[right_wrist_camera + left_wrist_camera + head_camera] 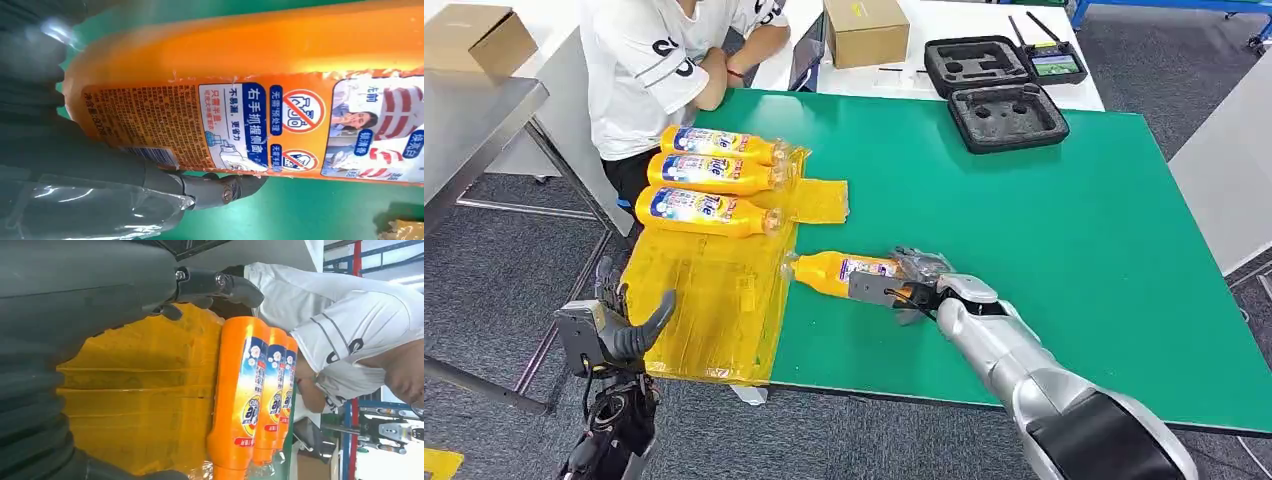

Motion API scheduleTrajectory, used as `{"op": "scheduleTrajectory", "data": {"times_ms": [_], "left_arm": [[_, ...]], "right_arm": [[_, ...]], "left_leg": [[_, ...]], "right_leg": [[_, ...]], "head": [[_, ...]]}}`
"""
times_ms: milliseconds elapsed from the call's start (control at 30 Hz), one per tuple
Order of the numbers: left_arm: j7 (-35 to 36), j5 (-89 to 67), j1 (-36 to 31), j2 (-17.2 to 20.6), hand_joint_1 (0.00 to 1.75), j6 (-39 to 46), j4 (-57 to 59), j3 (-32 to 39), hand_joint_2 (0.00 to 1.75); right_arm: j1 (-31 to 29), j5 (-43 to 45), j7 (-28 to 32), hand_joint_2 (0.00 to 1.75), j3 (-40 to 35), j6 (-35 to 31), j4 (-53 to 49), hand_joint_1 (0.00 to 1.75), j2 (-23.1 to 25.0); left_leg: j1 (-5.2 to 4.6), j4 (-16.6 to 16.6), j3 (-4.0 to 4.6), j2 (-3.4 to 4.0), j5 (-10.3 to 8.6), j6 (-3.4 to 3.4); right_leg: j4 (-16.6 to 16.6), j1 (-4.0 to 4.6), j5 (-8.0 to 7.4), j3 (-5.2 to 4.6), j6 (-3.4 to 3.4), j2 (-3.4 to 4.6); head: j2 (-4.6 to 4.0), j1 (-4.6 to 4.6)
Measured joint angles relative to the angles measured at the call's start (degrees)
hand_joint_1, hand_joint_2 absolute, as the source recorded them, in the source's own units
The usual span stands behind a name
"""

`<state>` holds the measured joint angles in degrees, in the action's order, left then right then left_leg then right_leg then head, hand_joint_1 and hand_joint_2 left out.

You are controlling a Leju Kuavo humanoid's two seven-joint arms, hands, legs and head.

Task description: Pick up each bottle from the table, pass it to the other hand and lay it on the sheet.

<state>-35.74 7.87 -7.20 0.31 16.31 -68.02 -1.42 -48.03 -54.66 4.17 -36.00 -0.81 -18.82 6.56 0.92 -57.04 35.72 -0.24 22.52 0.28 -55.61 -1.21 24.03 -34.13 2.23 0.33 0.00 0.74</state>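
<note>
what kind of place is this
Probably a robot lab or test workshop: there's a green table, foam-lined equipment cases and a remote controller, with cardboard boxes on white benches nearby.

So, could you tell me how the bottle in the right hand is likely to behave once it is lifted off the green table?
The bottle looks rigid, so it should keep its shape. Its glossy label may slip in the right hand. Held near its base, the far neck end may sag. On its side, it may roll if released.
</note>
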Motion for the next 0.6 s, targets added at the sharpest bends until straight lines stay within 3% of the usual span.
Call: {"op": "scheduleTrajectory", "data": {"times_ms": [167,200,233,267,333,600], "left_arm": [[0.00,0.00,0.00,-0.04,0.00,0.00,0.00,0.00,1.75],[0.00,0.00,0.00,-0.07,0.00,0.00,0.00,0.00,1.75],[0.00,0.00,0.00,-0.07,0.00,0.00,0.00,0.00,1.75],[0.02,0.00,0.00,-0.09,0.00,0.00,0.00,0.00,1.75],[0.11,0.02,0.00,-0.11,0.00,-0.02,0.02,0.00,1.75],[0.09,0.46,0.01,-0.26,0.00,-0.57,0.09,0.00,1.75]], "right_arm": [[0.00,0.00,-0.04,1.75,-0.04,0.00,0.04,0.00,-0.06],[0.00,0.00,-0.07,1.75,-0.04,0.00,0.04,0.24,-0.09],[0.00,0.00,-0.07,1.75,-0.04,0.00,0.04,1.47,-0.09],[0.00,-0.02,-0.07,1.75,-0.04,-0.02,0.07,1.64,-0.09],[0.02,-0.11,-0.04,1.75,-0.11,-0.17,0.11,1.75,-0.11],[0.32,0.44,2.29,1.75,-0.18,-1.14,0.20,1.75,-0.09]], "left_leg": [[0.00,0.00,0.00,0.00,0.00,0.00],[0.00,0.00,-0.01,0.00,0.00,0.00],[0.00,0.00,-0.01,0.00,0.00,0.00],[0.00,0.00,-0.01,0.00,0.00,0.00],[0.00,0.00,-0.01,0.00,0.00,0.00],[0.00,0.00,-0.01,0.00,0.00,0.00]], "right_leg": [[0.00,0.00,0.00,0.00,0.00,0.00],[0.00,0.00,0.00,0.00,0.00,0.00],[0.00,0.00,0.00,0.00,0.00,0.00],[0.00,0.00,0.00,0.00,0.00,0.00],[0.00,0.00,0.00,0.00,0.00,0.00],[0.00,0.00,0.00,0.00,0.00,0.01]], "head": [[0.00,0.00],[0.00,0.00],[0.00,0.00],[0.00,0.00],[0.00,0.00],[0.00,0.00]]}}
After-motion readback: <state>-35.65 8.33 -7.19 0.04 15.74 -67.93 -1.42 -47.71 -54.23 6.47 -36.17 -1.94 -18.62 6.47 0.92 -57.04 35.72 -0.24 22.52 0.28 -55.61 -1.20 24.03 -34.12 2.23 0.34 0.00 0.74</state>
